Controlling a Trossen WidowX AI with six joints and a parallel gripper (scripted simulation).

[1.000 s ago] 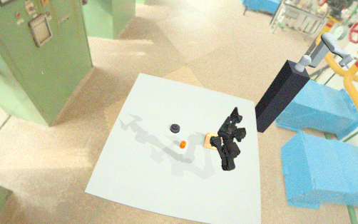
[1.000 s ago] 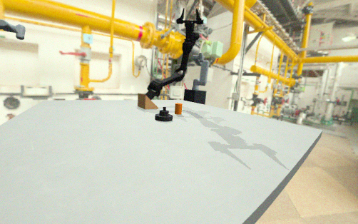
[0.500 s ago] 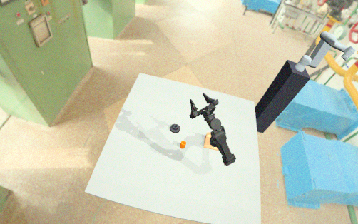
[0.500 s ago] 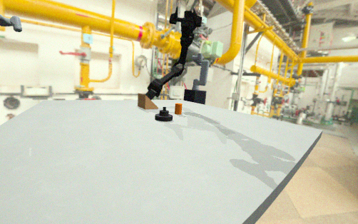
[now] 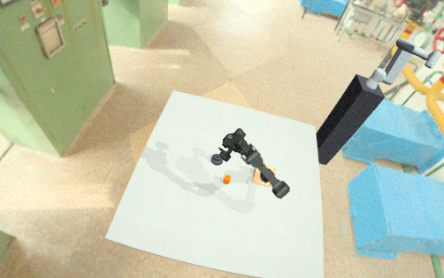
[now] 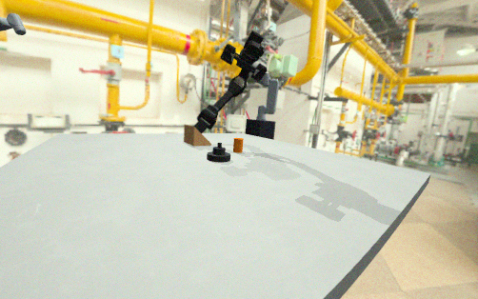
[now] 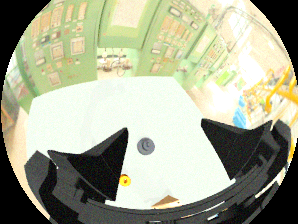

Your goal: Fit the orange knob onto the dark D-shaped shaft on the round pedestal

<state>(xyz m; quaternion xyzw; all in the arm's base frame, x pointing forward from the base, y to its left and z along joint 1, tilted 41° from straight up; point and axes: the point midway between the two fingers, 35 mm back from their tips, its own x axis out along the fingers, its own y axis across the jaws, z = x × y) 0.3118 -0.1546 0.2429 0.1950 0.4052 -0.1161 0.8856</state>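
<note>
The orange knob (image 5: 226, 179) (image 6: 238, 145) (image 7: 125, 180) stands upright on the table, a short way from the pedestal; its hole shows dark from above in the wrist view. The dark round pedestal (image 5: 217, 159) (image 6: 218, 156) (image 7: 145, 146) has a thin shaft (image 6: 219, 145) standing bare at its middle; the shaft's flat side cannot be made out. My gripper (image 5: 232, 142) (image 6: 244, 62) (image 7: 164, 125) is open and empty, high above the table. In the wrist view the pedestal lies between the fingers and the knob shows beside the left finger's inner edge.
A tan wedge-shaped block (image 5: 257, 178) (image 6: 194, 137) (image 7: 166, 201) sits on the pale table (image 5: 186, 230) (image 6: 143, 214) near the arm's lower part. A dark column (image 5: 349, 119) with a grey arm on it stands beyond the table's edge.
</note>
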